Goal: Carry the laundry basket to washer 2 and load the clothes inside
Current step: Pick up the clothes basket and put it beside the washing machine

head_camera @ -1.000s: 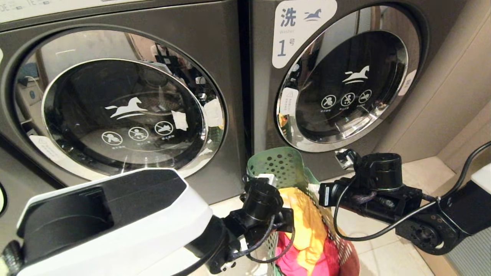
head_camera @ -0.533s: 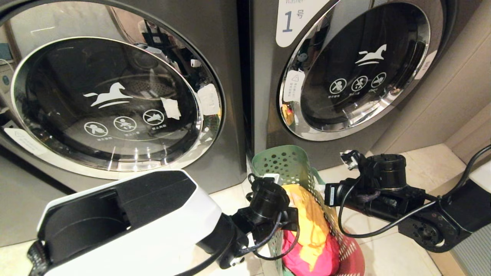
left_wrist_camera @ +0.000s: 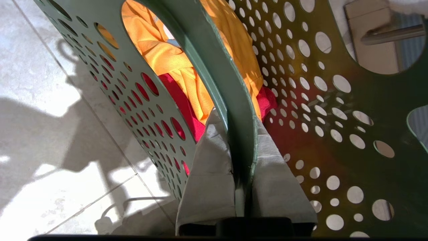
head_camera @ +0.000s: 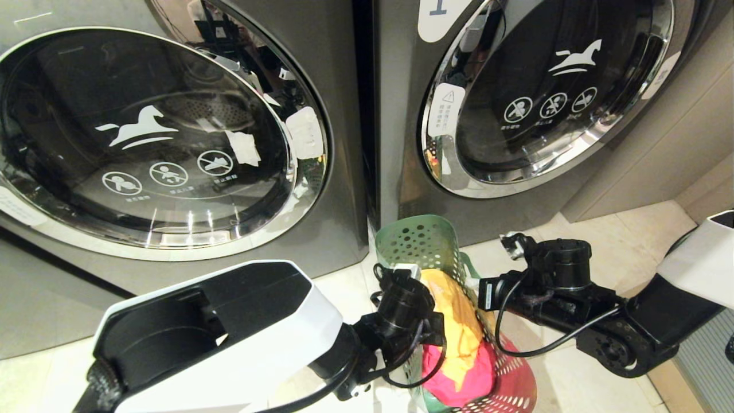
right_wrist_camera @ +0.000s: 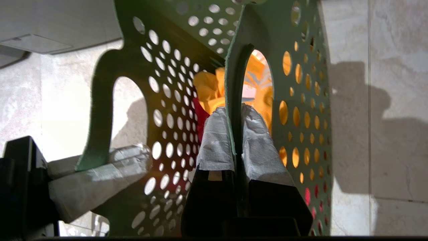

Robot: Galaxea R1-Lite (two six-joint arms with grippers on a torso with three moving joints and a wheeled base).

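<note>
The green laundry basket hangs between my two arms, just in front of the gap between two dark grey washers. The clothes lie inside: a yellow garment over a pink-red one. My left gripper is shut on the basket's rim at one handle cut-out. On the opposite rim my right gripper is shut as well. The left washer has its round door closed and its number label is out of view, so I cannot tell whether it is washer 2.
The right washer, door closed, carries a white label showing the foot of a 1. A beige wall closes the right side. Pale floor tiles lie below, with a ribbed grille at the near right.
The whole view has shifted: both washers have slid up in the picture and more floor shows. Both grippers keep their hold, and the basket stays between the arms.
</note>
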